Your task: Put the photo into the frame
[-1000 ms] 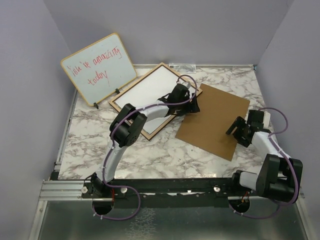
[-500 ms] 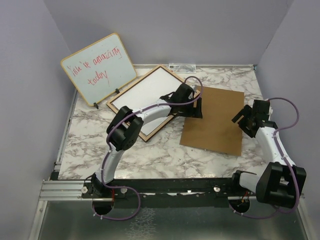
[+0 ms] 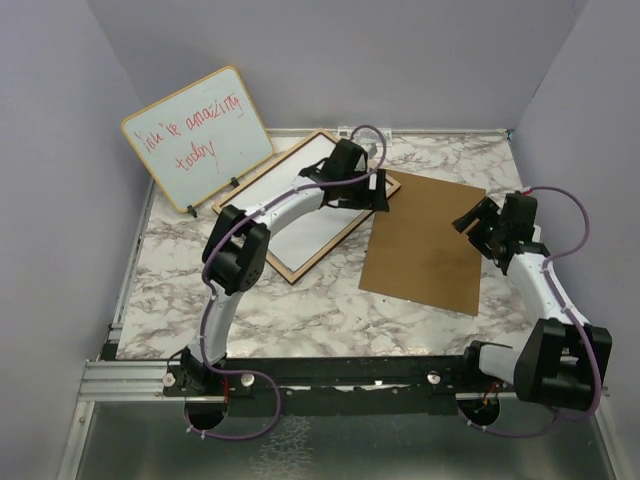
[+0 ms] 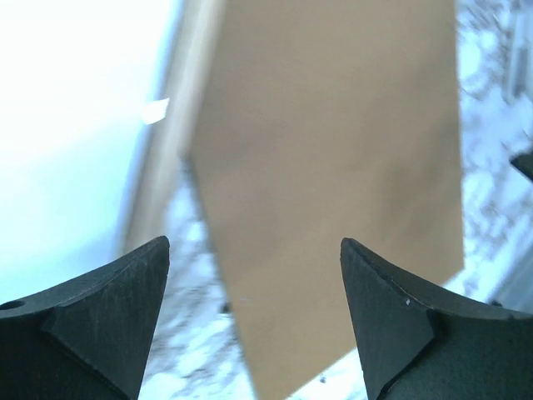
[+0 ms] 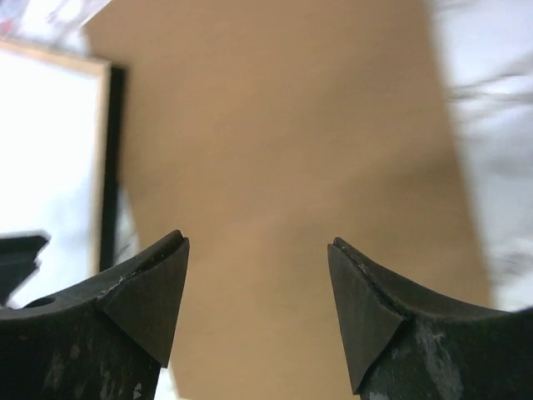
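The frame (image 3: 262, 250) lies flat at the back left, light wood rails up. Inside it lies the photo (image 3: 300, 195), white side up. My left gripper (image 3: 378, 196) hovers open over the frame's right corner; its wrist view shows the frame's rail (image 4: 162, 158), the white sheet (image 4: 75, 125) and the brown board (image 4: 333, 150) beneath the empty left gripper (image 4: 254, 243). My right gripper (image 3: 470, 222) is open over the brown board's (image 3: 425, 245) right edge. The right wrist view has the right gripper (image 5: 256, 240) empty above the board (image 5: 283, 142), with the frame's rail (image 5: 106, 150) at left.
A wood-edged whiteboard (image 3: 198, 135) with red handwriting stands propped at the back left, close behind the frame. The marble tabletop (image 3: 330, 310) ends at a metal rail (image 3: 130, 378) by the arm bases. Grey walls close in on three sides.
The brown board swung from skewed to nearly square with the table. My left gripper moved back over the frame's corner. My right gripper rose toward the board's right edge.
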`<action>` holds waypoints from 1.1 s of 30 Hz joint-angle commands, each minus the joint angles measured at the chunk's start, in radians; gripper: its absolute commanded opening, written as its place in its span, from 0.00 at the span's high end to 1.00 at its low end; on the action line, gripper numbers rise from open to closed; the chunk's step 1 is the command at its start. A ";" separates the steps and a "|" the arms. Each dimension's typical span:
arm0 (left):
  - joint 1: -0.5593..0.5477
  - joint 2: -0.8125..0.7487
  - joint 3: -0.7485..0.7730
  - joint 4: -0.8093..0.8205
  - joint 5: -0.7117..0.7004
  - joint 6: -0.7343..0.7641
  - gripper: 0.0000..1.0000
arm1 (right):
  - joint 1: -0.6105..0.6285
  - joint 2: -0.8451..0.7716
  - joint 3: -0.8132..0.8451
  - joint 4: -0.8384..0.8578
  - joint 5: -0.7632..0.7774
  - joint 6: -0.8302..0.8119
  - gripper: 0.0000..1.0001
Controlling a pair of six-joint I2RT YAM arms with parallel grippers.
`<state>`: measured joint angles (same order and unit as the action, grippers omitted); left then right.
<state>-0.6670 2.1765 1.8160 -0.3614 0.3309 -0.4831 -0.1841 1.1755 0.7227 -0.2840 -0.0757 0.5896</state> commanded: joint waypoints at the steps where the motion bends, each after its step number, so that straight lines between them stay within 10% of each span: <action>1: 0.125 -0.029 0.085 -0.113 -0.229 0.117 0.16 | 0.087 0.105 -0.022 0.252 -0.328 0.066 0.29; 18: 0.402 0.329 0.505 -0.127 -0.430 0.349 0.15 | 0.483 0.625 0.302 0.437 -0.442 0.360 0.34; 33: 0.437 0.369 0.435 -0.099 -0.507 0.379 0.13 | 0.539 0.811 0.394 0.414 -0.468 0.346 0.30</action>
<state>-0.2367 2.5538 2.2925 -0.4660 -0.1261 -0.1287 0.3405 1.9339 1.0683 0.1371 -0.5159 0.9440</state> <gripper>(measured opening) 0.869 0.705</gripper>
